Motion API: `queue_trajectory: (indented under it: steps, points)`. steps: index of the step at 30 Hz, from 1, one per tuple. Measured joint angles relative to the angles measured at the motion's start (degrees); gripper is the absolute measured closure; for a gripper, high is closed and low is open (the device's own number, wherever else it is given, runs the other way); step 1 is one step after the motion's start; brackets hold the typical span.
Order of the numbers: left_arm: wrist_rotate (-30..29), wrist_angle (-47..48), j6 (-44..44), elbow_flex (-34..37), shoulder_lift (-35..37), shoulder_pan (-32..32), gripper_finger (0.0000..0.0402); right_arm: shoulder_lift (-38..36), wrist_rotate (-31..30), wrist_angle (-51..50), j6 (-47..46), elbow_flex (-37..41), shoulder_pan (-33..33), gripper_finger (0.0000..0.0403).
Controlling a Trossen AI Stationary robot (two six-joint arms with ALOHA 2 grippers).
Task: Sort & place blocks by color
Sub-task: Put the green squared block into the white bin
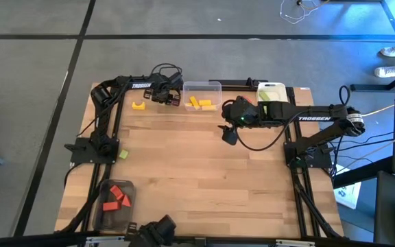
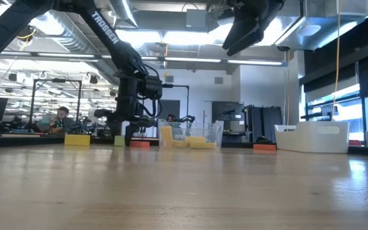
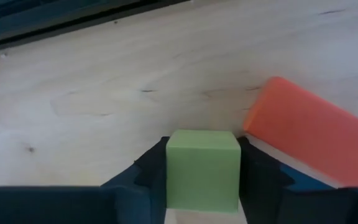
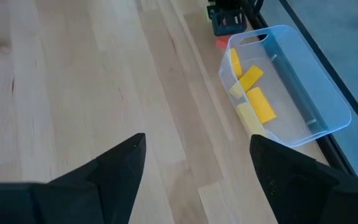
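Your left gripper (image 3: 202, 186) sits low at the table's (image 1: 204, 171) far edge, fingers clamped on a green cube (image 3: 202, 169) (a red block (image 3: 312, 140) lies just beside it). Your right gripper (image 4: 194, 168) hovers spread wide, empty, near the clear bin (image 4: 303, 93) of yellow blocks (image 4: 253, 93).

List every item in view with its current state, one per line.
left gripper: shut on green cube, low at the table's far edge.
green cube: held between the left fingers.
red block: lying on the table beside the green cube.
right gripper: open, empty, raised above the table.
yellow bin: holds yellow blocks.
red bin: holds red blocks.
loose yellow block: on the table, unsorted.
loose green block: on the table, unsorted.
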State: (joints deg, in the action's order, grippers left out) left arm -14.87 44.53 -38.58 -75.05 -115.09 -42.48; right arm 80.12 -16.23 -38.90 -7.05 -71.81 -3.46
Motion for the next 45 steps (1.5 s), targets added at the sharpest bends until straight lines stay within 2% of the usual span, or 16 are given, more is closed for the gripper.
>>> queue_trajectory:
  steps: [6, 10, 14, 21, 28, 31, 34, 37, 40, 45]
  points:
    - [0.0, 0.9, 3.8, 0.1, 0.5, 0.6, 0.0273, 0.0, 2.7, -0.4, 2.0, 0.0, 0.0, 0.0114]
    - [0.0, 2.5, 6.2, 0.3, 2.2, 2.0, 0.0273, 0.0, 4.4, -0.4, 7.3, 0.0, 0.0, 0.0114]
    - [-0.7, 3.2, 8.5, 0.3, 5.1, 4.0, 0.0273, -0.2, 3.9, -0.4, 4.3, 0.0, 0.0, 0.0114]
    - [-3.8, 3.5, 12.3, 0.3, 12.5, 9.4, 0.0273, -2.1, -7.9, -4.9, -0.5, 0.0, 0.0, 0.0114]
    - [-4.0, -1.5, 15.2, 0.2, 20.1, 16.0, 0.0273, -9.1, -17.9, -12.3, -7.9, 0.0, 2.6, 0.0114]
    - [-0.2, -7.1, 20.3, 0.2, 21.4, 18.7, 0.0273, -11.6, -19.7, -13.9, -9.3, 0.0, 4.1, 0.0114]
    - [8.5, -14.8, 26.2, 0.1, 21.5, 21.0, 0.0273, -12.8, -18.9, -14.4, -7.2, 0.0, 5.2, 0.0114]
    - [18.8, -22.4, 32.1, 0.1, 21.5, 22.5, 0.0273, -13.4, -13.2, -14.4, -1.7, 0.0, 6.0, 0.0114]
    - [27.9, -28.8, 35.9, 0.1, 21.5, 23.7, 0.0273, -13.4, -5.1, -14.5, 5.1, 0.0, 6.4, 0.0114]
    - [39.6, -32.7, 39.3, 0.1, 21.5, 25.3, 0.0273, -13.2, 4.6, -13.0, 12.3, 0.0, 6.4, 0.0114]
